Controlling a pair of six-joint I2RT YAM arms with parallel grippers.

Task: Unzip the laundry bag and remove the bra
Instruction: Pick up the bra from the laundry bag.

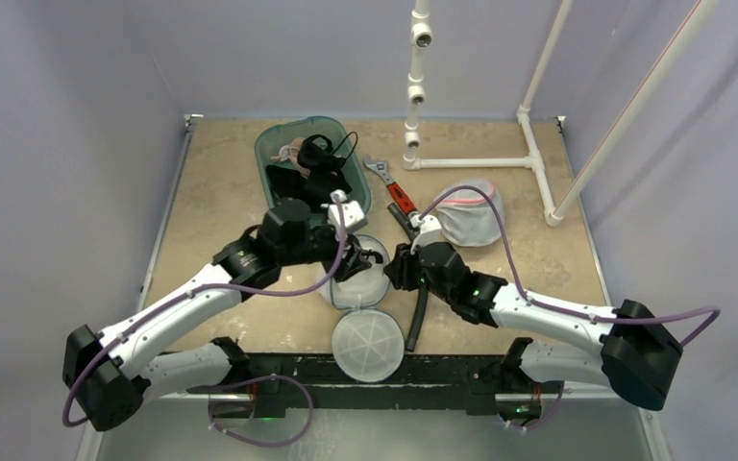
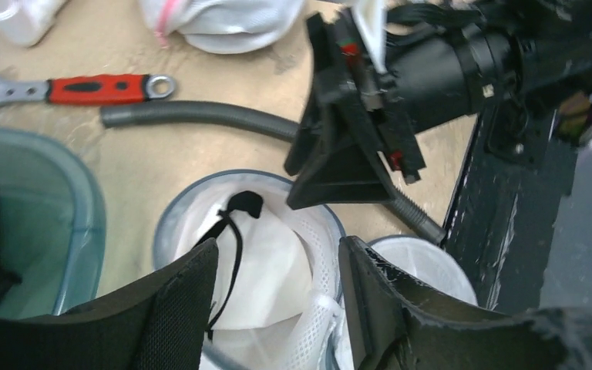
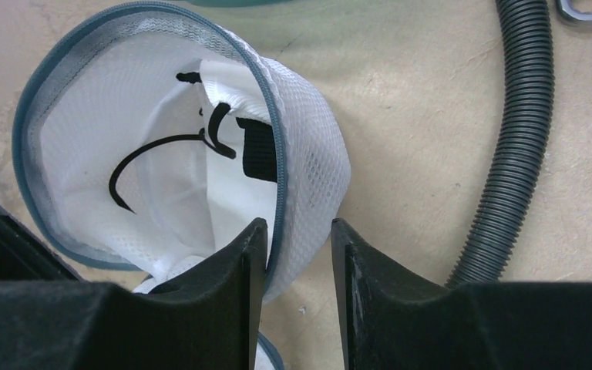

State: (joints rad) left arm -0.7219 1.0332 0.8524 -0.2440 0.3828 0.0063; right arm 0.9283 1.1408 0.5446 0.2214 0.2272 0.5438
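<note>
The laundry bag is a round white mesh tub with a blue zip rim, lying unzipped at mid-table. Its round lid is flopped toward the near edge. Inside lies the bra, white with thin black straps. My left gripper hovers over the bag's mouth, open, with the bra's white fabric showing between its fingers. My right gripper is open with the bag's mesh wall and rim between its fingers. The rim touches the left finger and a gap remains on the other side.
A teal bin with dark garments stands at the back. A red-handled wrench and a grey corrugated hose lie right of the bag. A second mesh bag with pink trim sits by the white pipe frame.
</note>
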